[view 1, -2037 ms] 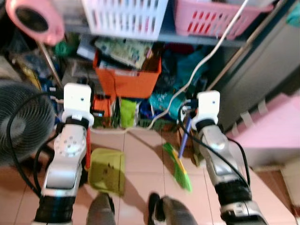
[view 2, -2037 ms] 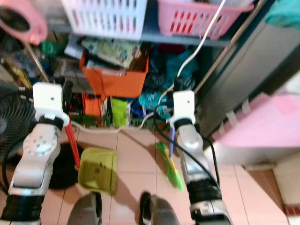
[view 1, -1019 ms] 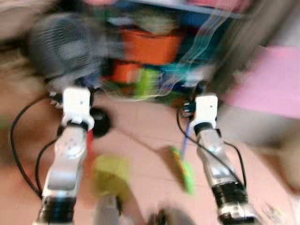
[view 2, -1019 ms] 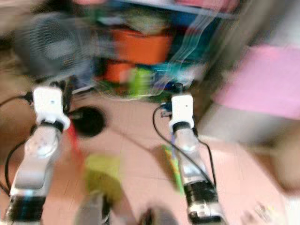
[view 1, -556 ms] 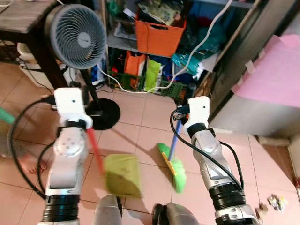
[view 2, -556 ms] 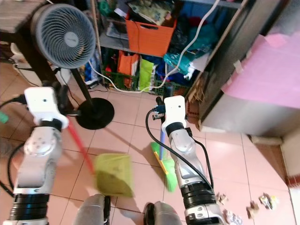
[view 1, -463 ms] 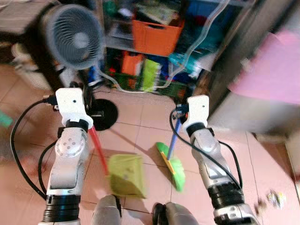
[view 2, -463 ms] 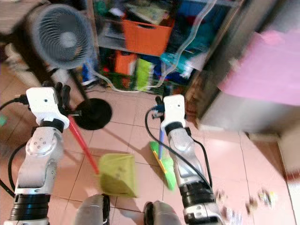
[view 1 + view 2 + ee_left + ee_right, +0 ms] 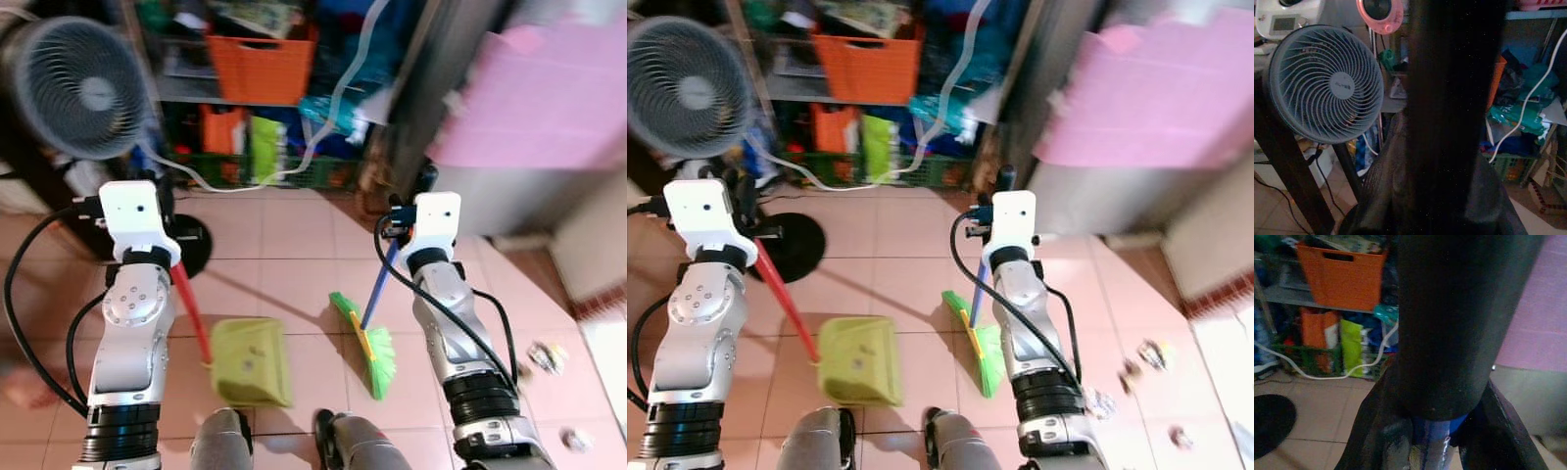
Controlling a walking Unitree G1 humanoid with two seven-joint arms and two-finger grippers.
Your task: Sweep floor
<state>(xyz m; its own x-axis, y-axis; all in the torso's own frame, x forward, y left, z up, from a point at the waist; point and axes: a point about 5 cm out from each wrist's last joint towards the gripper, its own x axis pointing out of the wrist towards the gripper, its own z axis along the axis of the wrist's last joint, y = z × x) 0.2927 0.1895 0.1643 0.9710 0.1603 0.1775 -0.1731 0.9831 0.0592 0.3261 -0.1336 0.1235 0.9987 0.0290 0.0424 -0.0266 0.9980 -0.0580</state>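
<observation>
Swinging right since the previous frame, the head camera now shows scraps (image 9: 545,356) on tiles; the right gripper (image 9: 397,233) clamps a light, stiff broom (image 9: 368,345), best held high on its blue handle. Left gripper (image 9: 167,257) carries the green dustpan (image 9: 251,362). Wrist views show a fan (image 9: 1327,87) and orange bin (image 9: 1341,274).

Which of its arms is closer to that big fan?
Left. The left gripper, holding the dustpan handle, is just beside the fan stand; the right gripper, holding the broom, is farther off.
</observation>
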